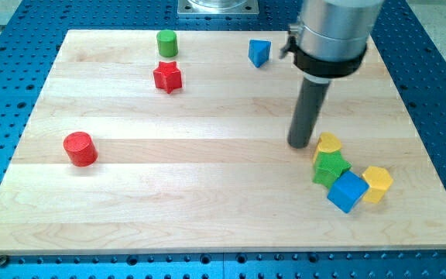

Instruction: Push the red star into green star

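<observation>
The red star (167,77) was seen near the view's top left of the wooden board (207,217), lying flat and alone, its points clearly cut and its upper face a bright, even red; the green cylinder (167,43) stood just above it, close but apart. The green star (331,168) lay well apart from it, towards the view's lower right, packed into a tight cluster: a yellow heart-like block (329,144) was touching it from above, a blue cube (348,191) was pressed against its lower right, and a yellow block (377,183) of unclear shape sat beyond the cube. My tip (301,145) was found resting on the board just to the left of the yellow heart-like block, at the edge of that cluster and far from the red star. No pincer was carried by the arm, only the plain rod, so nothing was held and no opening could be spoken of. The main risk was judged to be the cluster being disturbed: were the tip drawn away carelessly, the heart or the green star could be knocked and the target shifted. A long push across the board was also judged to be needed, and the star's pointed outline was thought likely to let it spin or slip off the rod if it were struck off-centre. The green cylinder could be caught if the approach were made from the top. A red cylinder (79,149) at the view's left and a blue triangular block (259,53) at the top were judged clear of the likely path.
</observation>
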